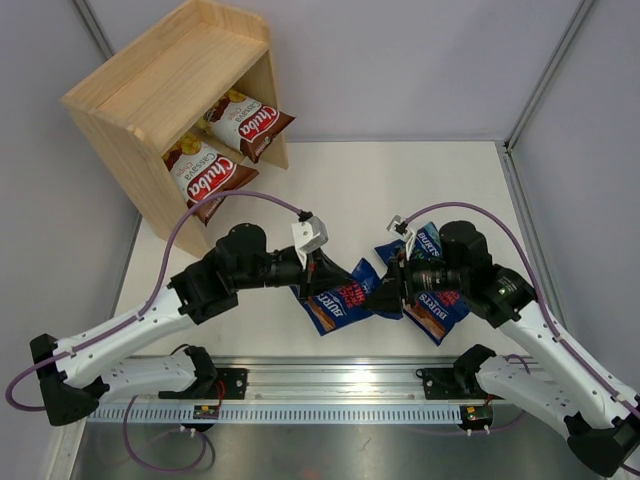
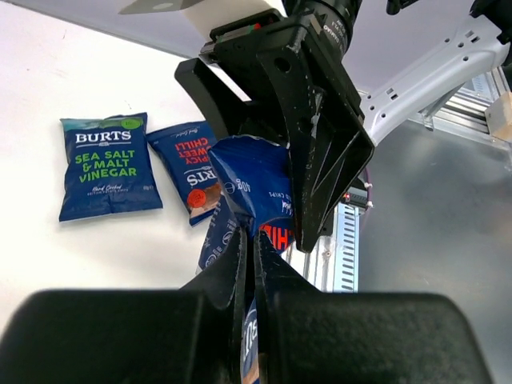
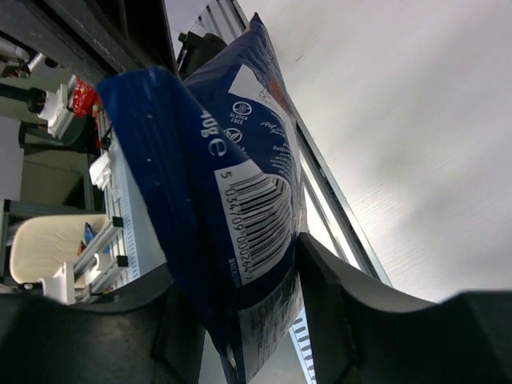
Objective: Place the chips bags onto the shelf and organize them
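At the bottom of the overhead frame we see the slotted metal rail (image 1: 340,385) that carries both arm bases. Just above it, at frame centre, the left arm (image 1: 200,290) and the right arm (image 1: 510,300) meet over the white surface (image 1: 400,180). A purple cable (image 1: 230,200) loops over each arm.

Between them is a blue Burts bag with red lettering (image 1: 335,300), lifted off the surface. The left jaws are clamped on its lower edge, the fingers pressed almost together at the bottom centre of the left wrist view. The right jaws are closing on the opposite end. In the right wrist view we see the barcode side of the bag between the two fingers. In the left wrist view the right jaws fill the upper centre of the frame and block much of what lies behind.

Left of them in that view, two more Burts bags lie flat on the surface, touching: the sea salt and malt vinegar bag (image 2: 108,168) and the chilli bag (image 2: 192,172). From overhead, the right arm partly covers both.

Farthest off, in the upper left of the overhead frame, stands the wooden shelf (image 1: 150,90). In its lower tier are two Chuba bags side by side, one at the left (image 1: 208,172) and one at the right (image 1: 245,122), their bottom ends poking out at the front.
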Available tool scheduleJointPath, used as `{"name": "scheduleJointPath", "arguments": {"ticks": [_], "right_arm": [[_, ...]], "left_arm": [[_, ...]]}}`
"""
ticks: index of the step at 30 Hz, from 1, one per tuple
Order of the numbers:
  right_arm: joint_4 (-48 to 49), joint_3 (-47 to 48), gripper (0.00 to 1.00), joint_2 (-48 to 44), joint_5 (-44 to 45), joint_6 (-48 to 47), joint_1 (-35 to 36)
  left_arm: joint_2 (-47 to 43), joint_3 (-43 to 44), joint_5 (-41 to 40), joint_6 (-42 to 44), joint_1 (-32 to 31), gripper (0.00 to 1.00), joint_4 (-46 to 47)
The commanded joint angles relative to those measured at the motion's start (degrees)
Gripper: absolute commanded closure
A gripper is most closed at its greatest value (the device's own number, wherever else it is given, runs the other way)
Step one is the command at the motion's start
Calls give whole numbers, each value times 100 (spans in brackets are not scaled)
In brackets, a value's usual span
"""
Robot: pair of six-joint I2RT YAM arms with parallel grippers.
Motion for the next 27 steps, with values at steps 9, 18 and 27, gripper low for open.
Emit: {"name": "scheduleJointPath", "arguments": {"ticks": [9, 18, 27], "right_arm": [[685, 13, 94, -204, 329, 106, 156], [1406, -146, 100, -450, 952, 457, 147], [2873, -435, 100, -1057, 928, 1186, 147]], "left_arm": [[249, 1001, -1332, -67, -27, 84, -1068], [-1048, 933, -4147, -1085, -18, 1, -1518], [-2914, -1080, -2199, -1368, -18, 1, -156]]}}
